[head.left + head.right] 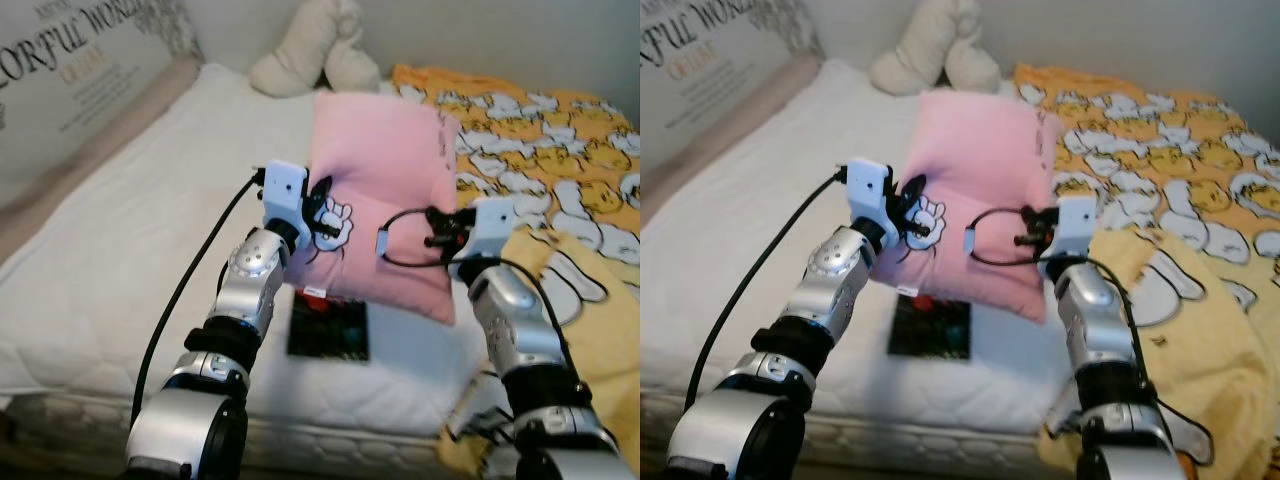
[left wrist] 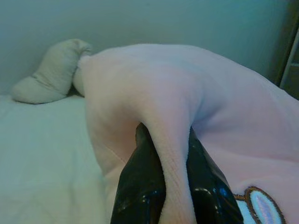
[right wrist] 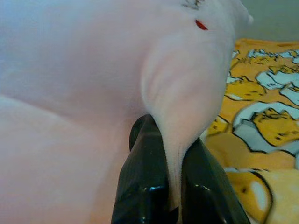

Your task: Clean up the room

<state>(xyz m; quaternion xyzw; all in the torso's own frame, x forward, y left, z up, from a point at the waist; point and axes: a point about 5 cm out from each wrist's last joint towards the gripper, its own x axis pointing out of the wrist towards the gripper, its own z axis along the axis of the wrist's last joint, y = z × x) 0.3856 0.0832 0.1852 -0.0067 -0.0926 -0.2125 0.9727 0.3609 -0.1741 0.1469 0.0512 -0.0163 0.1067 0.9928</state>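
Above the middle of the bed [image 1: 110, 250], a pink pillow [image 1: 385, 190] hangs lifted between both grippers, tilted so its top edge leans toward the head of the bed. The left gripper [image 1: 318, 203] is clenched on a fold at the pillow's left edge, beside a cartoon print of a white rabbit; in the left wrist view its two black fingers [image 2: 140, 186] pinch a ridge of pink fabric between them. The right gripper [image 1: 440, 228] is clenched on the pillow's right edge, and the right wrist view shows its fingers [image 3: 142, 182] squeezing a thin fold of the same fabric. Under the pillow's lower edge, a flat black item [image 1: 329, 327] with red and blue marks lies on the white mattress near the front edge of the bed. A cream plush toy [image 1: 312, 50] rests at the far edge by the wall. A yellow blanket [image 1: 545, 140] with white cartoon figures covers the right side of the bed.
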